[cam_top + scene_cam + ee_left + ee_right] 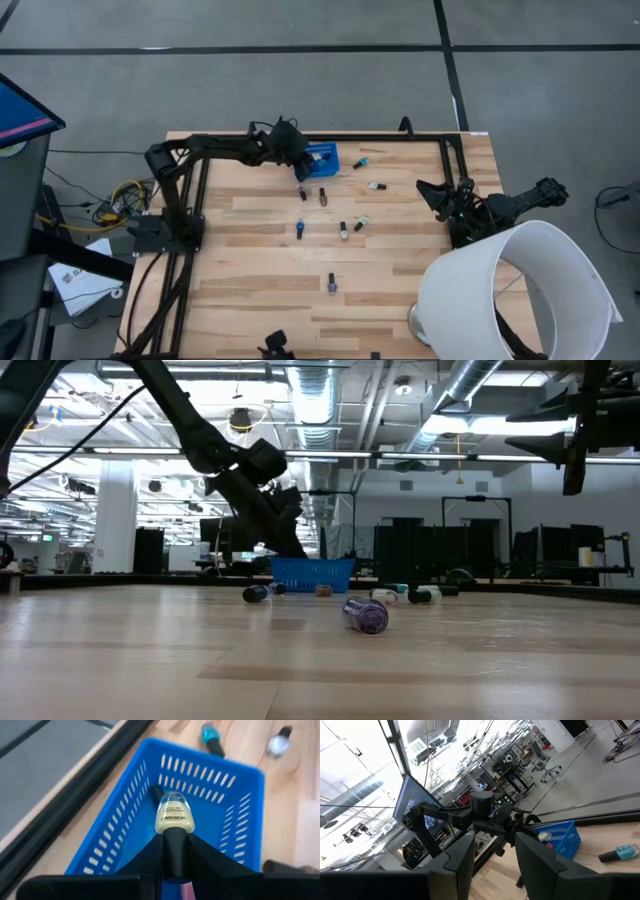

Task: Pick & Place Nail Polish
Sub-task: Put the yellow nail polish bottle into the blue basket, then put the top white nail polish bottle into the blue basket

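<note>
Left wrist view: a pale yellow bottle (172, 815) is clamped by its dark cap in the left gripper (175, 857), body pointing forward and down.
Bottle's place: hanging over the open blue basket (240, 825), its long axis aimed at the basket floor.
Clearance: walls ring the bottle on all sides; a straight drop looks free.
Loose bottles: several lie on the wooden table (250, 270), among them a purple one (331, 284) well apart from the basket.
Right gripper (432, 190): fingers parted, holding nothing, waiting at the table's right edge.
</note>
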Robot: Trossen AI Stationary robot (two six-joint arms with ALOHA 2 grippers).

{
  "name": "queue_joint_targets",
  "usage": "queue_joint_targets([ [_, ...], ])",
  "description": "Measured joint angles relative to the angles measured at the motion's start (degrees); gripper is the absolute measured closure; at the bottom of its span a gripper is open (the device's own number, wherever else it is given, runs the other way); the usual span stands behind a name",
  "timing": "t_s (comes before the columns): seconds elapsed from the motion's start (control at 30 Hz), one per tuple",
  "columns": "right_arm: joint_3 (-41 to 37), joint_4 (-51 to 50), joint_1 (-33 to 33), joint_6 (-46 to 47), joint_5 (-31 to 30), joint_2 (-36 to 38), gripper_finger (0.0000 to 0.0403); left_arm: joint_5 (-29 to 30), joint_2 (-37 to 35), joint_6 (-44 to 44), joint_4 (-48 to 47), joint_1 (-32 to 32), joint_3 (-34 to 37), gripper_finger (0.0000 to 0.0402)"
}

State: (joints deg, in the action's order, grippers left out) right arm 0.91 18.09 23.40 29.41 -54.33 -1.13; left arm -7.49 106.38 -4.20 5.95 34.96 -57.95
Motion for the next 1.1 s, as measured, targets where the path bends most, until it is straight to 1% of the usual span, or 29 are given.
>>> queue_joint_targets([
  [0.23, 0.0, 0.0, -0.1, -0.1, 0.0, 0.0, 0.0269, 0.4, 0.5, -0.1, -0.8, -0.1, 0.0, 0.0325],
  [0.4, 0.0, 0.1, -0.1, -5.5, 0.0, 0.0, 0.0269, 0.4, 0.5, -0.1, -0.9, -0.2, 0.0, 0.0317],
  [0.5, 0.0, 0.2, -0.1, -6.0, 0.0, 0.0, 0.0269, 0.4, 0.5, -0.1, -0.9, -0.2, 0.0, 0.0309],
  [0.57, 0.0, 0.2, -0.5, -6.7, 0.0, 0.0, 0.0265, -0.1, -0.1, -0.1, -1.3, -0.2, 0.1, 0.0297],
  [0.7, 0.0, 0.1, -1.5, -10.5, 0.0, 0.0, 0.0242, -0.5, -3.2, 0.1, -1.3, -0.5, 0.1, 0.0255],
  [0.83, 1.9, -1.0, -3.6, -14.5, 0.0, 0.0, 0.0202, 0.5, -9.4, 0.3, -2.1, -1.3, 0.1, 0.0192],
  [0.97, 4.1, -3.1, -6.5, -17.2, 0.0, -1.7, 0.0164, 5.2, -17.1, 2.0, -3.1, -2.6, 0.9, 0.013],
  [1.1, 6.5, -6.0, -9.2, -17.4, 0.6, -5.8, 0.0154, 9.0, -25.2, 4.7, -3.7, -3.8, 1.9, 0.0091],
])
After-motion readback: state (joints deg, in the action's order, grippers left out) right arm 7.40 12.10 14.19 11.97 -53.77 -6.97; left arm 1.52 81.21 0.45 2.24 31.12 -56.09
